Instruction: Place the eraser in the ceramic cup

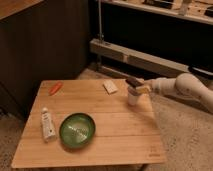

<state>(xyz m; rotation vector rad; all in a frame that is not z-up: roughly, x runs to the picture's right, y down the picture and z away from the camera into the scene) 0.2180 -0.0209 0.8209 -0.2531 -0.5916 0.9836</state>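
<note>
The small white ceramic cup point(133, 98) stands near the right edge of the wooden table point(117, 127). The eraser point(133, 82), dark with a tan layer, is tilted just above the cup's rim. My gripper point(140, 88) reaches in from the right on a white arm and holds the eraser over the cup's mouth. The lower end of the eraser meets the rim; I cannot tell whether it is inside.
A round green bowl point(77, 130) sits at the front left, with a white tube point(47, 124) beside it. A small orange-red object point(55, 88) lies at the far left. A pale flat rectangular piece point(110, 87) lies left of the cup. Metal shelving stands behind the table.
</note>
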